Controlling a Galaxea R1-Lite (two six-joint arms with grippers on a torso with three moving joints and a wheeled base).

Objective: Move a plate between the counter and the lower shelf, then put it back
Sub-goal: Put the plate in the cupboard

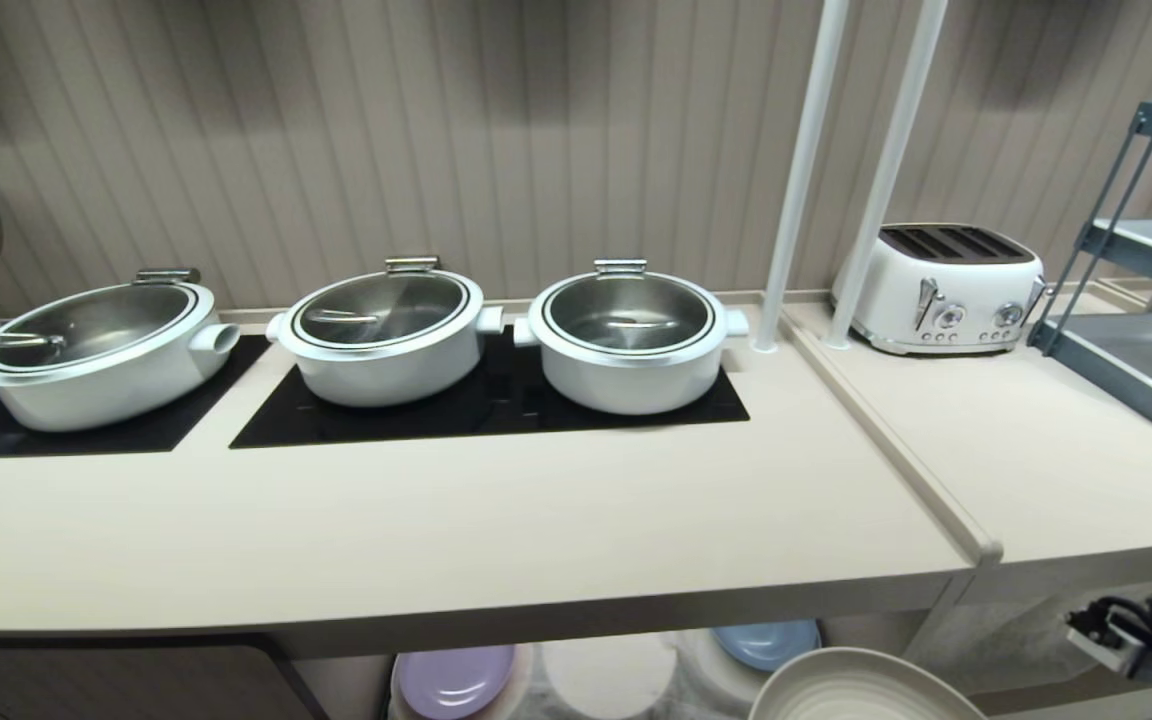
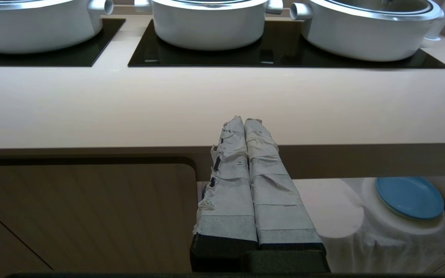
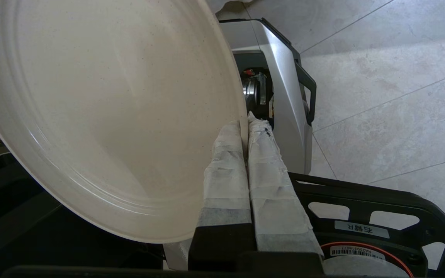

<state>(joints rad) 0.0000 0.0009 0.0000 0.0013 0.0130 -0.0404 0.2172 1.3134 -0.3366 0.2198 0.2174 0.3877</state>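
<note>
1. Holding the cream plate (image 3: 102,116) by its rim, the right gripper (image 3: 245,125) has its taped fingers (image 3: 226,162) pinched together on the edge; the plate hangs in the air, clear of both the counter (image 1: 456,520) and the lower shelf (image 1: 606,675).
2. In the head view the plate shows at about 5 o'clock, below the counter's front edge and in front of the shelf opening.
3. Behind it, the shelf's white cloth (image 2: 361,231) carries a lilac plate (image 1: 454,680) at 7 o'clock and a light blue plate (image 1: 766,642) at 5 o'clock; the middle hump (image 1: 608,675) between them is bare.
4. The step in hand looks like the carry between shelf and counter; which way cannot be told.
5. The next move calls for keeping the plate level, clearing the thick counter edge, and setting it flat before letting go.
6. The left gripper (image 2: 243,123) is parked, fingers together, near the counter edge.
</note>
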